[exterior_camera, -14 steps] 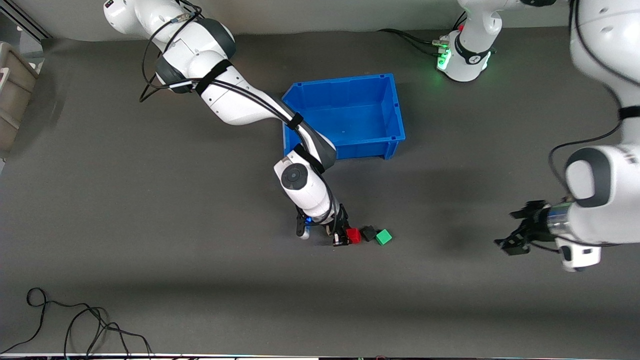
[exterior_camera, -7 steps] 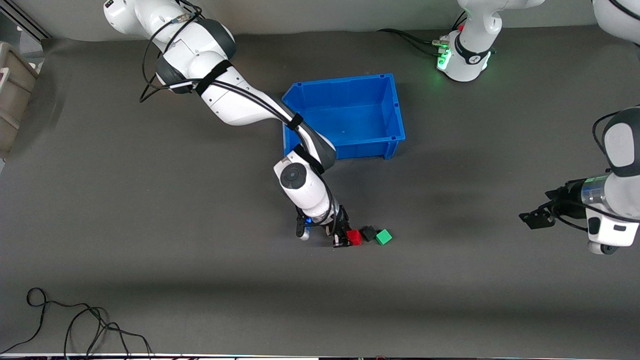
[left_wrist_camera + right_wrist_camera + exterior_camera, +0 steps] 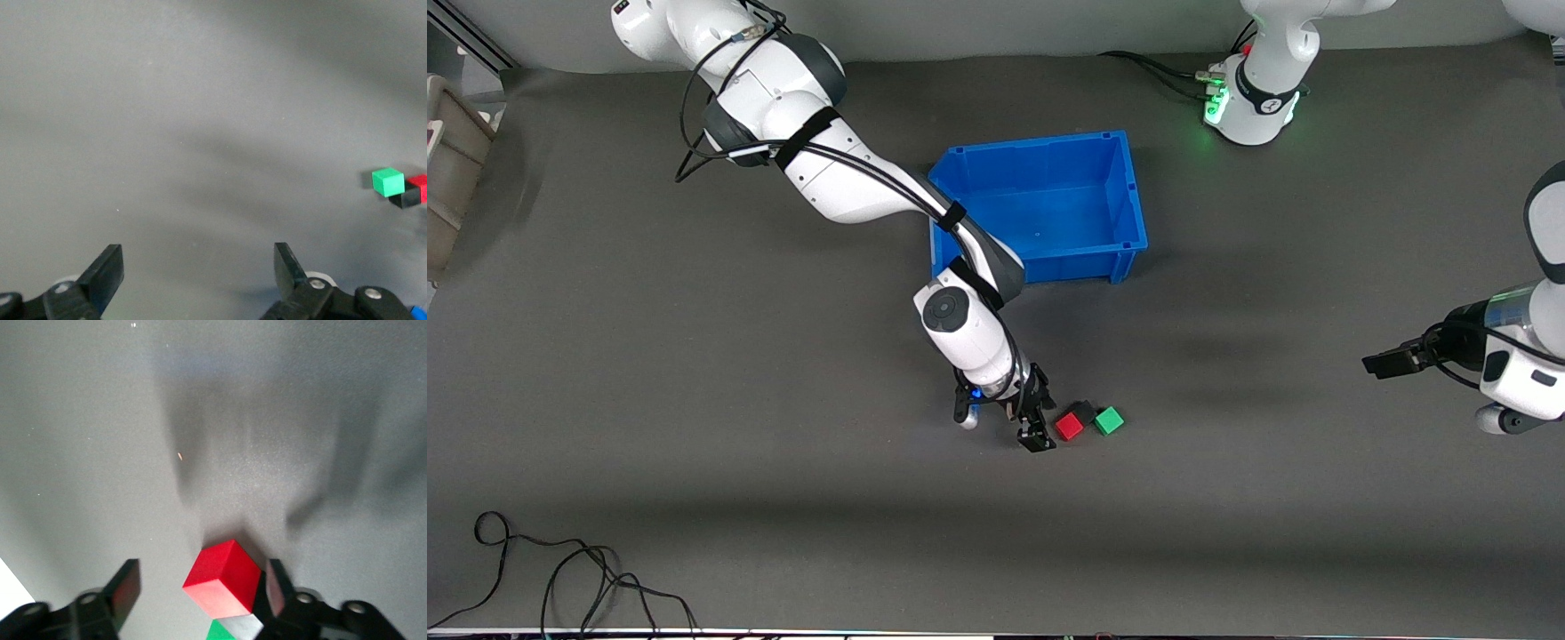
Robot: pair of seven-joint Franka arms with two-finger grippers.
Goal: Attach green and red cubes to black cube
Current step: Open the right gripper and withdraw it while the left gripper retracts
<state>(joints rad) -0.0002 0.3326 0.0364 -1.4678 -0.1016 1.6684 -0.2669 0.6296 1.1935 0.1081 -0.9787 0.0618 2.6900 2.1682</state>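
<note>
We list three small solid plastic cubes in a row on the dark grey table mat [image 3: 694, 373]: a bright red cube [image 3: 1069, 426], a matte black cube [image 3: 1084, 411] and a bright green cube [image 3: 1109, 420]. The black cube sits between the coloured two and touches both. The row lies nearer the front camera than the open blue plastic bin [image 3: 1040, 206].

We find the right gripper [image 3: 1037, 436] low over the mat just beside the red cube, toward the right arm's end of the table. Its fingers stand spread and hold nothing; in its wrist view the red cube [image 3: 222, 579] shows between them, apart from both.

We find the left gripper [image 3: 1389, 362] over bare mat at the left arm's end, well apart from the cubes, its fingers [image 3: 107, 275] wide apart and empty.

We note a black cable [image 3: 560, 578] at the mat's near edge.
</note>
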